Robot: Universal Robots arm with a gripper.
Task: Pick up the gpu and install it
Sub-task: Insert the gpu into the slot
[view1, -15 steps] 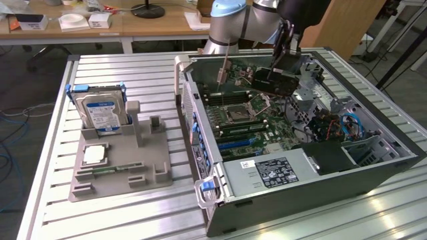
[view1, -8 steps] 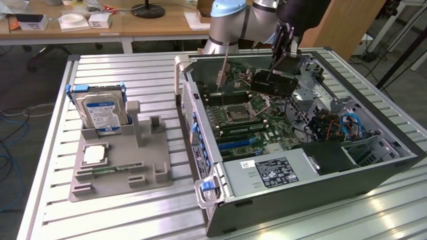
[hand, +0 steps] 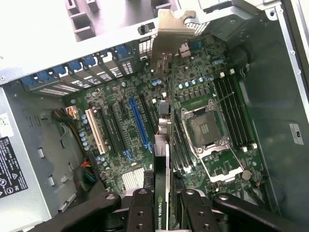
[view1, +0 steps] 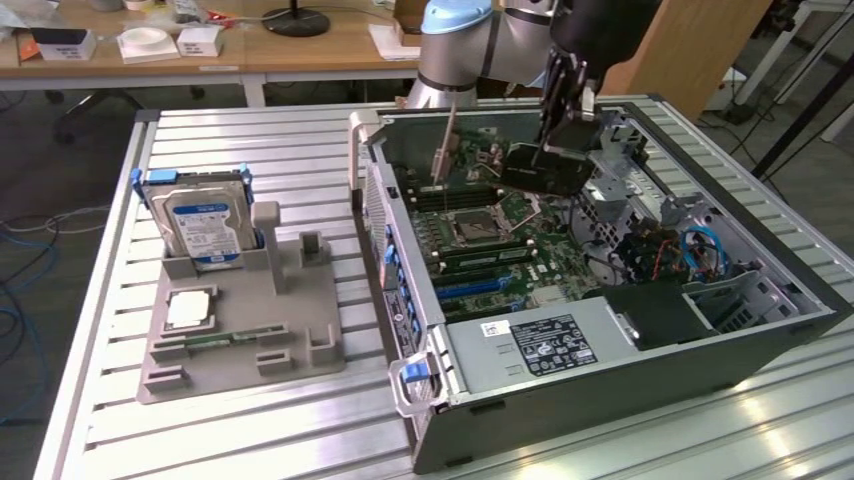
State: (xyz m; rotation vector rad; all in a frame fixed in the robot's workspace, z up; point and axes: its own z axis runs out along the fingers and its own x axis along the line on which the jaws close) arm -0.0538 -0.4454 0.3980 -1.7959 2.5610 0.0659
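The gpu (view1: 545, 168) hangs inside the open computer case (view1: 747, 360), above the motherboard (view1: 514, 250) near the case's far end. My gripper (view1: 563, 135) is shut on it from above. In the wrist view the gpu (hand: 163, 164) is seen edge-on, a thin dark card with a green edge. Its silver end bracket (hand: 171, 36) points toward the case's rear wall. My gripper (hand: 164, 215) clamps the card between two black fingers (hand: 140, 212). The card hovers between the blue expansion slot (hand: 140, 123) and the processor socket (hand: 205, 128), not seated in any slot.
A grey holder (view1: 240, 340) on the slatted table (view1: 107, 400) at the exterior view's left carries an upright silver hard drive (view1: 200, 225), a processor chip (view1: 187, 308) and a memory stick (view1: 220, 340). Cables are bunched at the case's right end.
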